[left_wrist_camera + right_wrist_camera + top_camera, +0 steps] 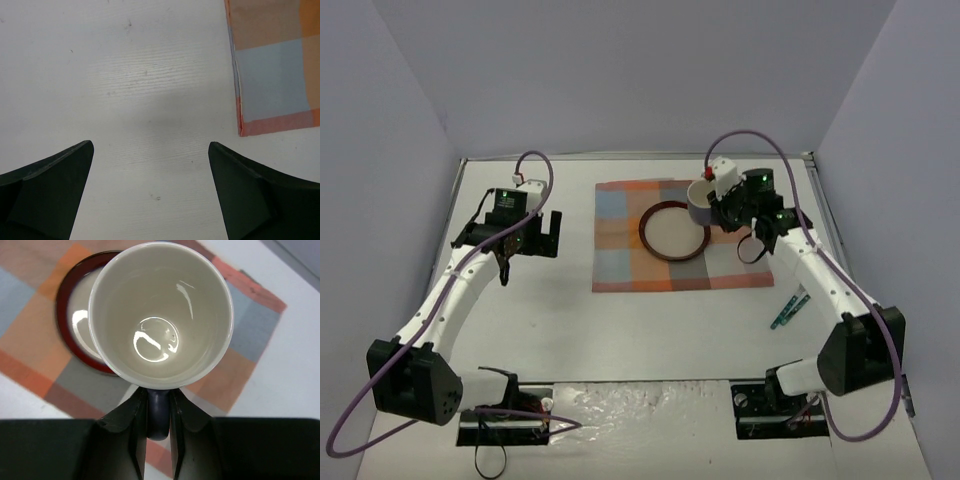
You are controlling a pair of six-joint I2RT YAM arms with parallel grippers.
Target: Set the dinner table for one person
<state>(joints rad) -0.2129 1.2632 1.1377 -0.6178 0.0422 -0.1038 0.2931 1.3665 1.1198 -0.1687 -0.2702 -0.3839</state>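
Right pincer (157, 405) clamps mug (160, 315) handle at plate (75, 325) rim; left pincer (150, 145) spread, beside mat (270, 65) edge.

White dinner table (620, 330) with thin metal edge rails, orange-and-blue plaid cloth mat (620, 265) lying flat near its middle, slim teal utensils (789, 310) just beyond the mat's near right corner

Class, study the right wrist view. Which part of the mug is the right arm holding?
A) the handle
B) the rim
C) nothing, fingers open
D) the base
A: the right gripper is shut on the mug by its dark handle, pinched between the two fingers just below the rim.
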